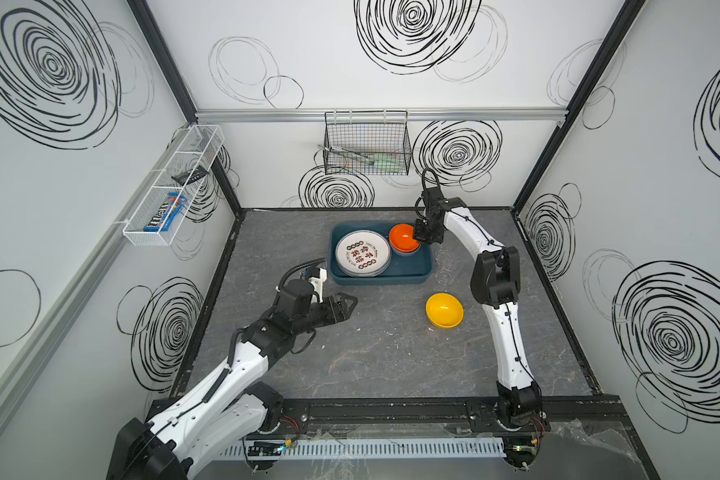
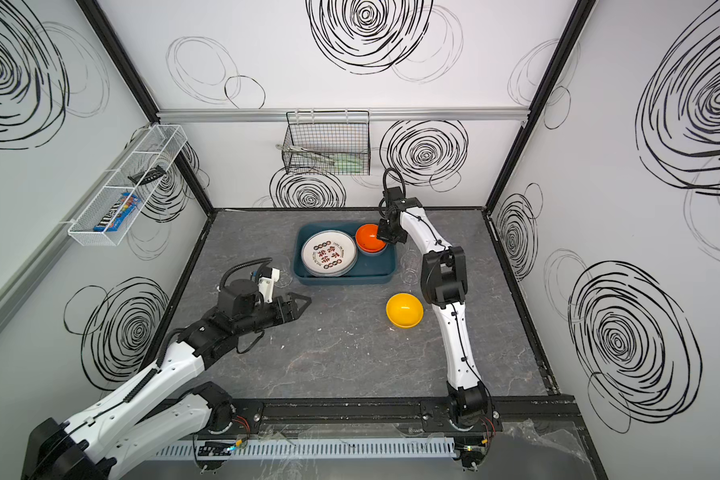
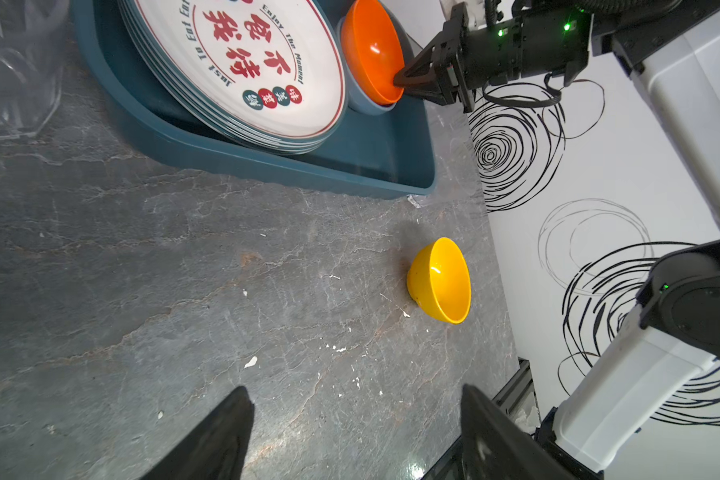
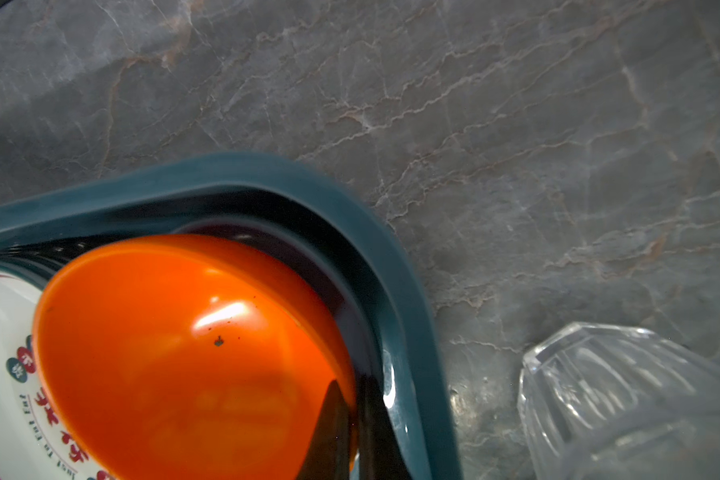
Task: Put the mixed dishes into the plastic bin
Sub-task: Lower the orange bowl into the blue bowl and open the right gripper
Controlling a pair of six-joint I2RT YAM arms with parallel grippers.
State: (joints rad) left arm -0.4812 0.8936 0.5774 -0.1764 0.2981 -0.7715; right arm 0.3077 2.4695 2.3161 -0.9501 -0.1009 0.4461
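The dark teal plastic bin sits toward the back of the table. A stack of white plates lies in its left half. At its back right corner an orange bowl rests tilted in a blue bowl. My right gripper is shut on the orange bowl's rim, one finger inside and one outside. A yellow bowl stands on the table in front of the bin's right end. My left gripper hovers open and empty, left of the yellow bowl.
One clear cup stands right of the bin, another clear cup left of it beside my left wrist. A black wire basket hangs on the back wall, a white mesh shelf on the left wall.
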